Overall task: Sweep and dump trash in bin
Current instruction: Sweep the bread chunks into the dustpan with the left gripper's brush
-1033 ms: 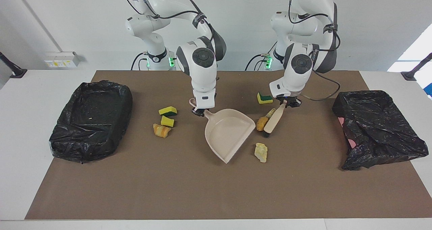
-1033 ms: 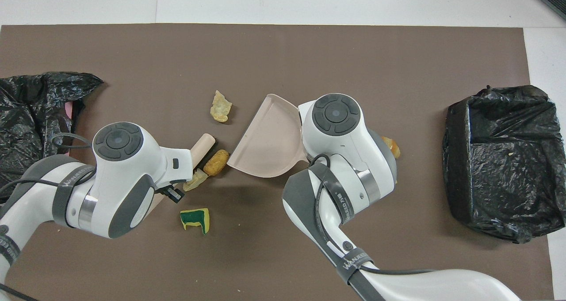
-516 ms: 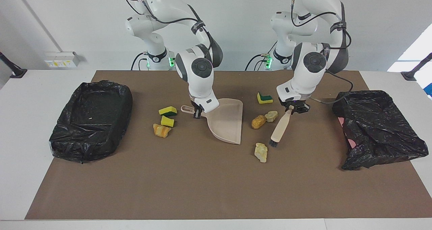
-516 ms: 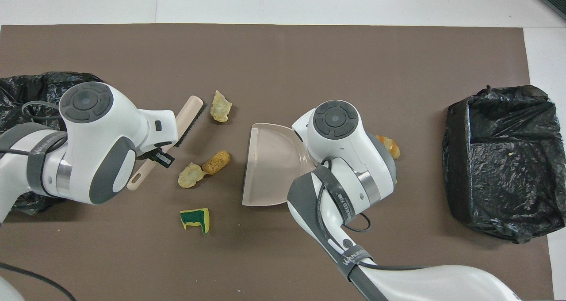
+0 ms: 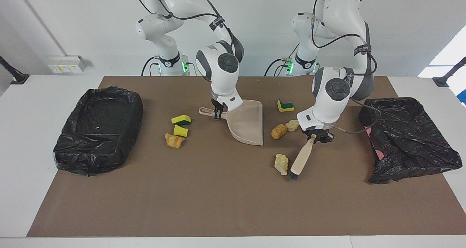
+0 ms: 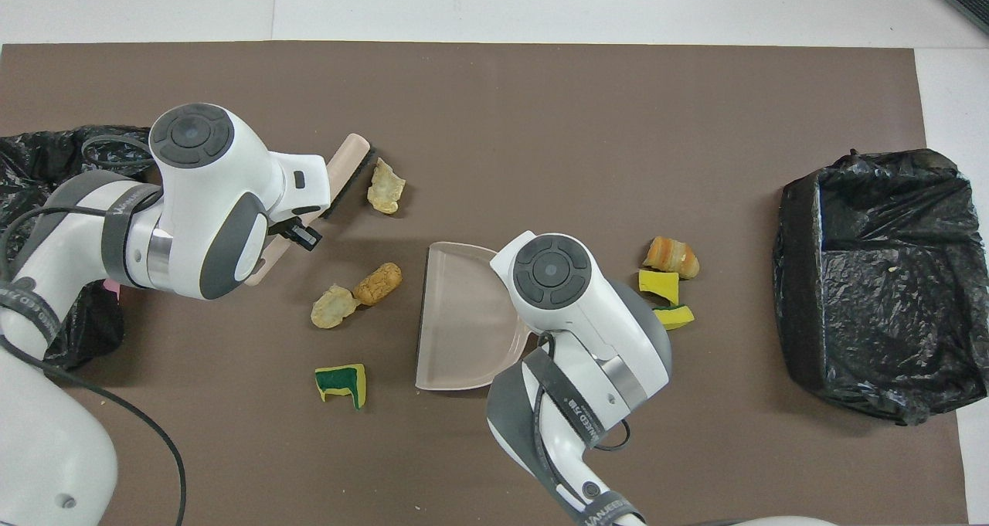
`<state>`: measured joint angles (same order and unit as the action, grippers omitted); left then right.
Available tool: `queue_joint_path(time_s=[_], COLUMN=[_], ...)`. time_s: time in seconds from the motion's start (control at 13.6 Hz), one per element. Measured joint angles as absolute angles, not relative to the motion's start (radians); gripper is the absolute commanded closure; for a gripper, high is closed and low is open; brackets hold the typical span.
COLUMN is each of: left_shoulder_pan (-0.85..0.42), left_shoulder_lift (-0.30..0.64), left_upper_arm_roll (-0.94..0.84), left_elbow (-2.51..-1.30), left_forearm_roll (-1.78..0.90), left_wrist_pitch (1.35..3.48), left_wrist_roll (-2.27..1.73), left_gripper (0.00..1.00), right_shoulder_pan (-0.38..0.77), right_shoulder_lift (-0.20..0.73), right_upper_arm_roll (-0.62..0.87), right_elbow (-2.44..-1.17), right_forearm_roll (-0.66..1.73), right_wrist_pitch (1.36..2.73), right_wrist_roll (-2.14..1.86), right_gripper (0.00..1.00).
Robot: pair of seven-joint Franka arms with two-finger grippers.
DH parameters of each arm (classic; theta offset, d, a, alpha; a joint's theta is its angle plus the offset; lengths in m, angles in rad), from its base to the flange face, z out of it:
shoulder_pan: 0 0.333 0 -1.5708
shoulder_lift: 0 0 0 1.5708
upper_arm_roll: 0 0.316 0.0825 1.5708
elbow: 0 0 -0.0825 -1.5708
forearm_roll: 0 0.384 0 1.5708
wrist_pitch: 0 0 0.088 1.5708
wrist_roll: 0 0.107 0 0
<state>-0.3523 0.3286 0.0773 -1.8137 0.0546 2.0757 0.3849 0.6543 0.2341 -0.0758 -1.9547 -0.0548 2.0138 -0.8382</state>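
Note:
My right gripper [image 5: 218,114] is shut on the handle of the beige dustpan [image 5: 247,124], whose open mouth faces the left arm's end of the table; the pan also shows in the overhead view [image 6: 460,317]. My left gripper [image 5: 315,136] is shut on the handle of the beige brush [image 5: 301,158]. The bristles rest beside a cream chunk [image 5: 281,164]. A tan chunk [image 5: 279,131] and a cream chunk [image 5: 292,125] lie between pan and brush. A green-backed sponge [image 5: 285,105] lies nearer the robots. Two yellow sponges [image 5: 181,119] [image 5: 180,130] and an orange chunk [image 5: 174,140] lie beside the pan toward the right arm's end.
A bin lined with a black bag [image 5: 98,129] stands at the right arm's end of the brown mat [image 5: 218,204]. A crumpled black bag [image 5: 407,138] lies at the left arm's end, close to my left arm.
My left gripper has carried the brush away from the robots, to the cream chunk farthest from them. My right gripper has turned the dustpan and drawn it nearer to the robots.

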Motion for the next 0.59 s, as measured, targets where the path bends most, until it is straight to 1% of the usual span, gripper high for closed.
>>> queue_joint_path(time_s=[0.37,0.59], left_shoulder_pan=[-0.367,-0.384], left_shoulder_lift=[0.343,0.342], left_upper_arm_roll=[0.067,0.066], left_elbow=[-1.793,-1.793], left_forearm_roll=[0.064,0.07], left_wrist_pitch=[2.066,1.994], left_wrist_roll=[0.585,0.705], left_gripper=[1.0,1.0], right_shoulder_pan=[0.66,0.662], right_shoulder_lift=[0.227,0.226], right_upper_arm_roll=[-0.076,-0.075], right_elbow=[-1.965,-1.967], right_forearm_roll=[-0.056,-0.056], right_wrist_pitch=[2.014,2.014], right_wrist_roll=[-0.793,-0.768], right_gripper=[1.0,1.0])
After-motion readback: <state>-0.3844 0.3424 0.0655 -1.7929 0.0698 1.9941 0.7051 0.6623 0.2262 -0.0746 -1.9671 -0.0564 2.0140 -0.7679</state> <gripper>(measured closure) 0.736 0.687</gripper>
